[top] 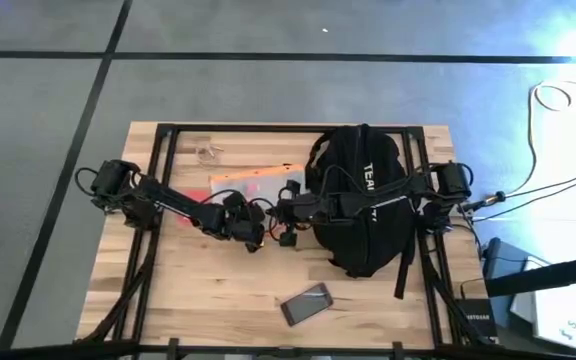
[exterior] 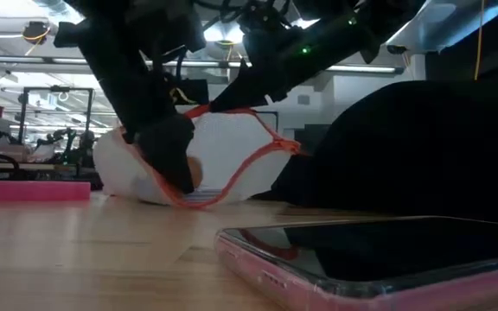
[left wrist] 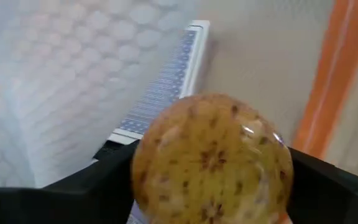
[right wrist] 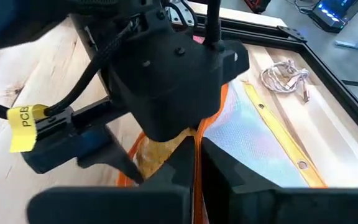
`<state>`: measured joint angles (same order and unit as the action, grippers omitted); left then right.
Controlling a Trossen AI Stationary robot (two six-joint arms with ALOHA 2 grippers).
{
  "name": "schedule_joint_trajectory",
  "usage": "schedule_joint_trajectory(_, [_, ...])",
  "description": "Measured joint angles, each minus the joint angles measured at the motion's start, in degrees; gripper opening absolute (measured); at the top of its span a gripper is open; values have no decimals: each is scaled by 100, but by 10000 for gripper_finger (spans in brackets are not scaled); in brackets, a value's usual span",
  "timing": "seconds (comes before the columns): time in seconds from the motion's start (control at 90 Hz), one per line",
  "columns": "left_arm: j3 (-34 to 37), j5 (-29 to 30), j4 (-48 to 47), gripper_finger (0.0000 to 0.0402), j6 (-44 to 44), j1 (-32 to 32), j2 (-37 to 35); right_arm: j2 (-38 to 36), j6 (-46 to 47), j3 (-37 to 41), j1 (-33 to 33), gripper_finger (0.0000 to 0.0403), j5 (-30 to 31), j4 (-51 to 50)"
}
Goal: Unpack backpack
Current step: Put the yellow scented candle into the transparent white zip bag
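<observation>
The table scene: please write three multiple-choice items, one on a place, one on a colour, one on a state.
1. Where does the phone lie on the table?
A. under the backpack
B. near the front edge, apart from the backpack
C. inside the mesh pouch

2. What colour is the trim of the mesh pouch?
A. orange
B. green
C. blue

3. What is the left gripper doing?
A. hanging open over bare wood
B. shut on a round yellowish speckled ball
C. gripping a backpack strap

Answers: 1 B, the high view shows it clear of the backpack; 2 A, its edge band is orange; 3 B, the left wrist view shows the ball between its fingers.
</observation>
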<state>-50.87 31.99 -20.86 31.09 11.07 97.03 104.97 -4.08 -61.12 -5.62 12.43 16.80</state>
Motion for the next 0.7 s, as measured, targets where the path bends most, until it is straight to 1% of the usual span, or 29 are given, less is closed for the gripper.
schedule_joint_trajectory(0.156, [0,-63,92,365,-48,0,4,0,0,0,-1,0,-2,2])
schedule_joint_trajectory(0.256, [0,-61,93,381,-144,0,4,0,0,0,-1,0,-2,2])
schedule_joint_trajectory(0.389, [0,2,105,385,-391,60,4,0,-2,0,-3,0,0,2])
schedule_joint_trajectory(0.6, [-2,738,175,380,-764,304,-11,-2,-4,0,-8,0,-8,-26])
schedule_joint_trajectory(0.7, [-17,619,15,379,-1072,369,-13,-2,-4,0,-8,0,-9,-37])
